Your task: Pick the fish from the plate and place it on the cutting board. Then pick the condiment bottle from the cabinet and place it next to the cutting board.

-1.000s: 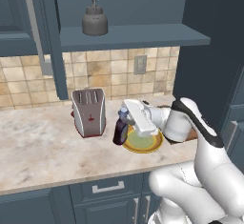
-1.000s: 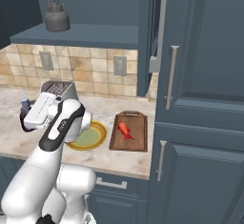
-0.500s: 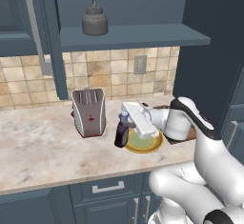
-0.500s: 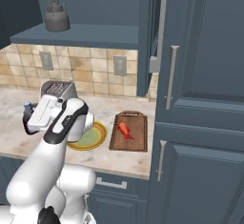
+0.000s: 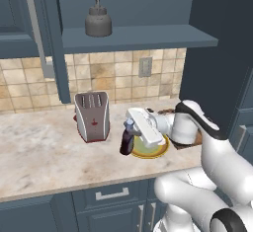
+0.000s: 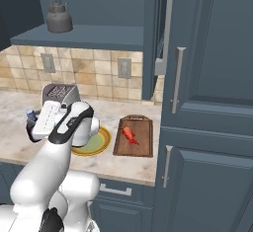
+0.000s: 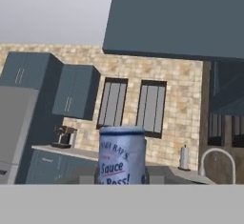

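Note:
My gripper (image 5: pixel 130 133) is shut on the condiment bottle (image 5: pixel 127 143), a dark brown bottle with a blue-grey cap. It stands upright, low over the counter at the left rim of the plate (image 5: pixel 154 153). Whether its base touches the counter I cannot tell. From the right side, the bottle's cap (image 6: pixel 30 113) shows to the left of my hand, with the gripper (image 6: pixel 35 125) closed below it. The red-orange fish (image 6: pixel 130 133) lies on the dark wooden cutting board (image 6: pixel 141 145), right of the plate (image 6: pixel 99 144). The hand view shows the bottle's label (image 7: pixel 122 160) close up.
A silver and red toaster (image 5: pixel 92 116) stands on the counter just left of the bottle. A grey kettle (image 5: pixel 98 23) sits on the open shelf of the cabinet (image 5: pixel 143 36) above. Tall blue-grey doors (image 6: pixel 207 102) rise right of the board.
The hand has carried the bottle slightly down and to the right, closer to the counter and the plate's rim. The fish and board have not moved.

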You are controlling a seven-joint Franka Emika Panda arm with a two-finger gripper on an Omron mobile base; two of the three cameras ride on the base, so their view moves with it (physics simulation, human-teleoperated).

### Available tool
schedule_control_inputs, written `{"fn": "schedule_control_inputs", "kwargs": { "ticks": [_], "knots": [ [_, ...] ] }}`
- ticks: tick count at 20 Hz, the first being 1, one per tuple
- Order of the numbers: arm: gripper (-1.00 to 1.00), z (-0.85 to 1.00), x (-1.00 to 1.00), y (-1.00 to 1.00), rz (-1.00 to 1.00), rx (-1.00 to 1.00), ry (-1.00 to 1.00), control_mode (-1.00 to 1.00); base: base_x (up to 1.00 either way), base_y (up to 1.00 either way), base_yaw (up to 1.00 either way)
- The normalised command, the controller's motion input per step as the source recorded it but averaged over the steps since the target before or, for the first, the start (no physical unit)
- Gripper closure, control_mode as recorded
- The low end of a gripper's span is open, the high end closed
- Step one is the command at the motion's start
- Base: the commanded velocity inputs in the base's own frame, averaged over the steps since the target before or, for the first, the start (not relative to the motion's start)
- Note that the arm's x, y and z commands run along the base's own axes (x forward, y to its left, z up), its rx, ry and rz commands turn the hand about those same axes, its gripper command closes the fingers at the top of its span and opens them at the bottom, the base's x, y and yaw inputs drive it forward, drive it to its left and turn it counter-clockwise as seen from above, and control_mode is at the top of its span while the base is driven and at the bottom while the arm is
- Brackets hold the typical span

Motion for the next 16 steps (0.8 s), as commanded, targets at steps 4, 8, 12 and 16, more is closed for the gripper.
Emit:
{"fn": "schedule_control_inputs", "kwargs": {
  "ticks": [4, 8, 12, 16],
  "knots": [
    [1.00, -0.30, -0.09, 0.00, 0.00, 0.00, -0.04, -1.00, 0.00, 0.00, 0.00],
    [1.00, -0.35, -0.05, 0.00, 0.00, 0.01, -0.03, -1.00, 0.00, 0.00, 0.00],
    [1.00, -0.39, 0.00, 0.02, 0.00, 0.04, -0.01, -1.00, 0.00, 0.00, 0.00],
    [1.00, -0.38, 0.00, 0.05, 0.00, 0.08, 0.00, -1.00, 0.00, 0.00, 0.00]
  ]
}}
